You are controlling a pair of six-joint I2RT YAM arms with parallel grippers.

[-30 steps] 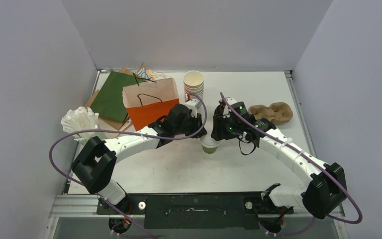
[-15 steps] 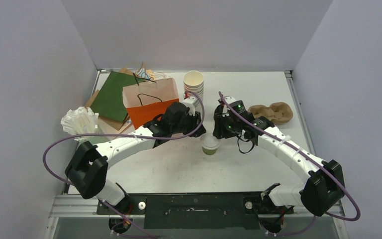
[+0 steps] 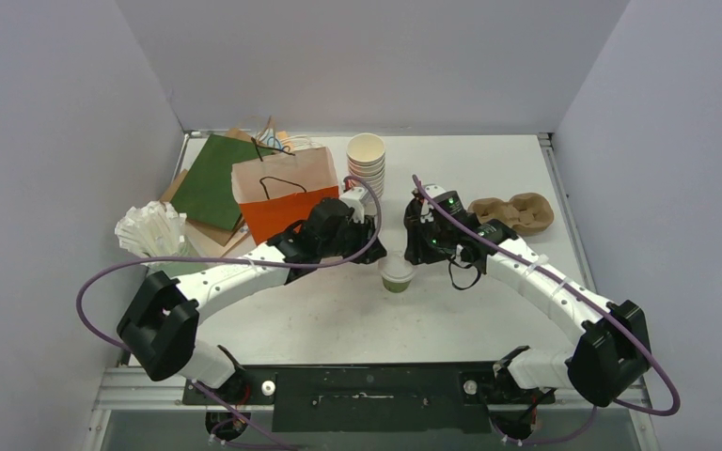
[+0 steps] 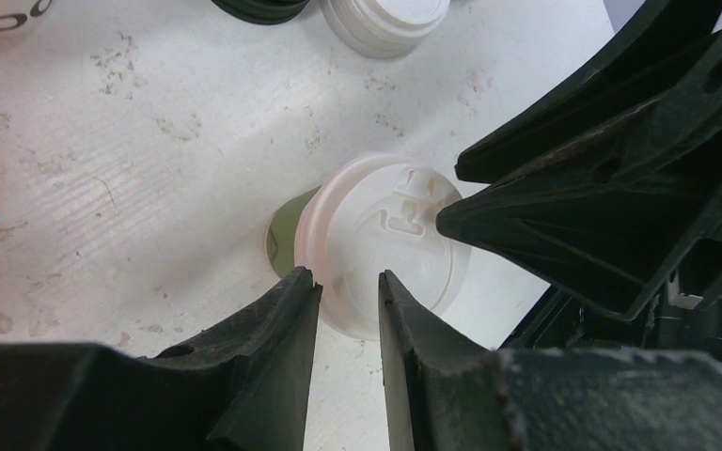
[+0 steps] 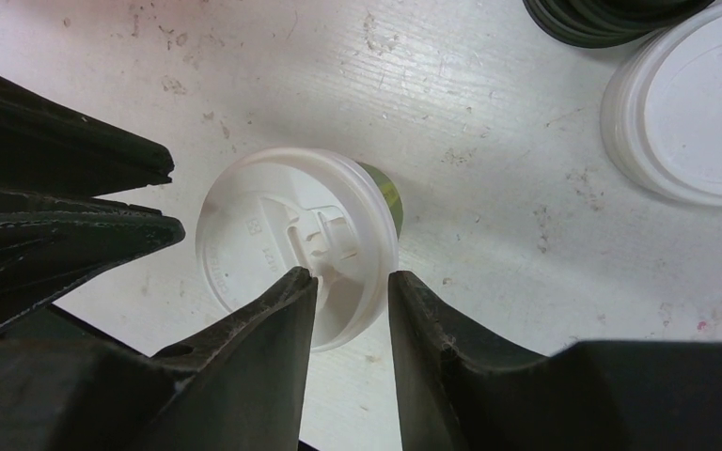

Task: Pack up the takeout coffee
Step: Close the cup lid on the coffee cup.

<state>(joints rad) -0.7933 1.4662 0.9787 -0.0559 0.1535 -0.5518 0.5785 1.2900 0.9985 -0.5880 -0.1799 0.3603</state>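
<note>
From above, one olive-green paper cup with a white plastic lid point(image 3: 396, 273) stood upright on the white table point(image 3: 489, 315), between the two arms' wrists, well apart from the orange-and-brown paper bag point(image 3: 285, 193) at the far left and the moulded brown cardboard carrier point(image 3: 515, 211) at the far right. A stack of lidless white paper cups point(image 3: 367, 155) stood behind. In the left wrist view, the left gripper point(image 4: 348, 282) hung over the lid's edge, jaws narrowly apart and empty. In the right wrist view, the right gripper point(image 5: 350, 282) hovered likewise, its narrow gap holding nothing, with a stack of loose white plastic lids point(image 5: 696, 113) nearby. The cup looked capped but unpacked; carrying it to carrier or bag seemed left.
</note>
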